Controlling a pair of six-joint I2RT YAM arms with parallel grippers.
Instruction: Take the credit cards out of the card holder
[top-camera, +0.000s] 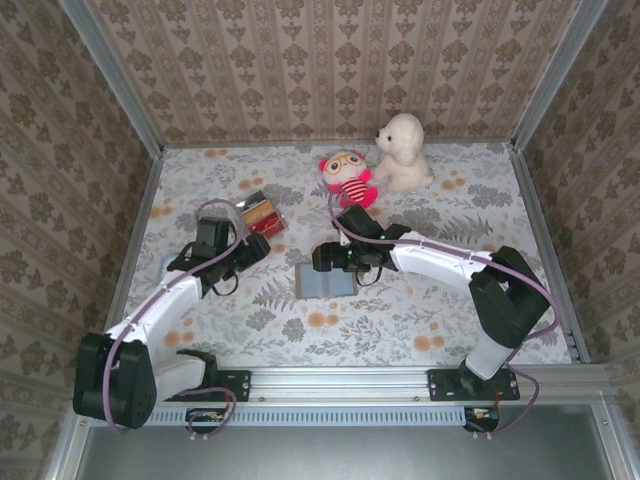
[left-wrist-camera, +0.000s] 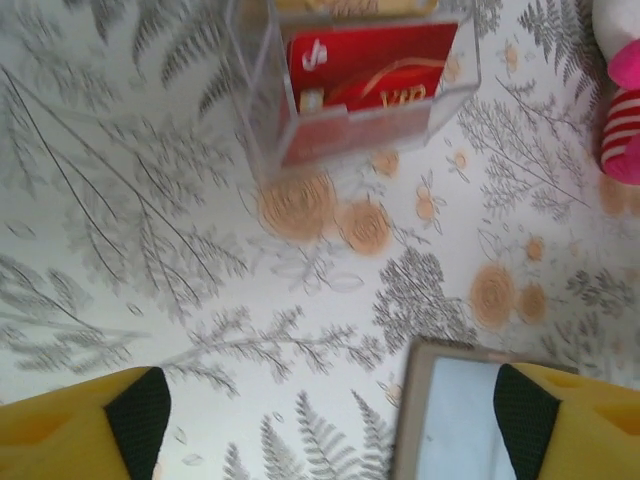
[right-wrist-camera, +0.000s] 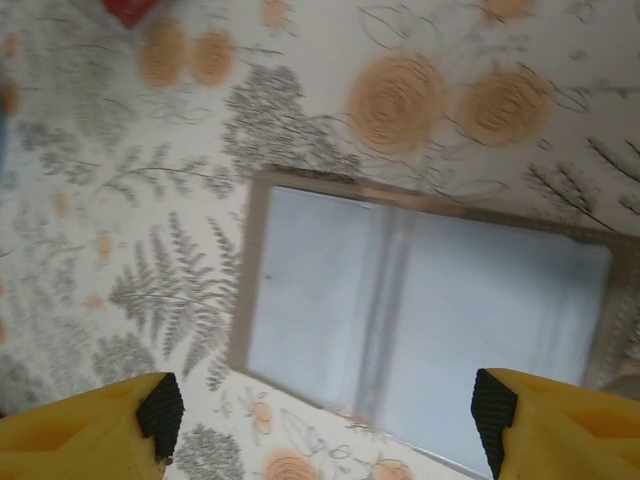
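Low in the left wrist view, the left end effector (left-wrist-camera: 330, 425) is spread wide. Its yellow fingers (left-wrist-camera: 70, 430) sit at the two bottom corners with only the flowered bench (left-wrist-camera: 150, 260) between them. A corner of the holder (left-wrist-camera: 450, 420) shows just beside the right-hand finger.

The right end effector (right-wrist-camera: 328, 425) is also spread and pinches nothing. It hangs over the holder, which lies open and flat with both bluish leaves and the centre crease facing up.

From above, the holder is at mid-frame, with the right end effector at its upper edge. The left one is to its left and apart from it.

Farther off, the cards (left-wrist-camera: 370, 75) stand in a clear box (left-wrist-camera: 255, 120) at the top middle of the left wrist view, a red one in front and a gold-brown one behind it. From above, the box is up-left of centre, just past the left end effector.

Beyond, at upper centre, a pink toy (top-camera: 350, 180) and a white toy (top-camera: 402, 152) sit side by side near the back wall.
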